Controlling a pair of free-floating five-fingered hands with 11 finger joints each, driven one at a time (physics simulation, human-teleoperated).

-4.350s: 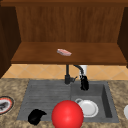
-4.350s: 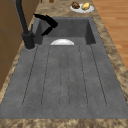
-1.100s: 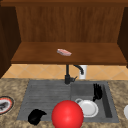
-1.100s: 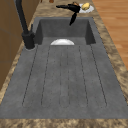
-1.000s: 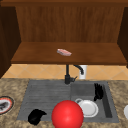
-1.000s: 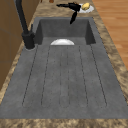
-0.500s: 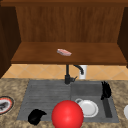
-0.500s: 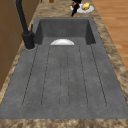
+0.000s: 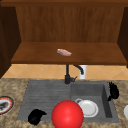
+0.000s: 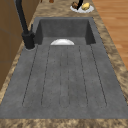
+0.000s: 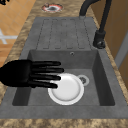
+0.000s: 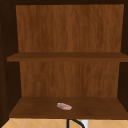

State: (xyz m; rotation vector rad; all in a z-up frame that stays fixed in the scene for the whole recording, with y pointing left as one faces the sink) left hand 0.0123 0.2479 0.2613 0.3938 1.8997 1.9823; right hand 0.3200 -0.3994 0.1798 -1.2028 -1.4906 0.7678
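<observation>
My right hand [image 9: 113,91] hangs over the right rim of the dark sink [image 9: 106,100], open, with straight spread fingers. In the right side view this hand [image 11: 22,73] reaches across the basin and its fingertips [image 11: 53,78] lie above the edge of a white plate [image 11: 68,90]. That white plate [image 9: 88,108] lies on the basin floor beside the drain. My left hand [image 9: 35,116] stays in the air by the front left of the drainboard. A big red ball [image 9: 67,114] shows at the sink's front edge.
A black faucet [image 9: 67,75] stands behind the sink. A small pink item [image 9: 64,52] lies on the wooden shelf [image 9: 37,53] above. A red-rimmed plate [image 9: 4,105] sits on the left counter. A plate with food [image 10: 83,7] sits on the right counter.
My right hand has moved from beside the faucet out to the right, and now hangs over the sink's right rim. The left hand, ball and plate have not moved.
</observation>
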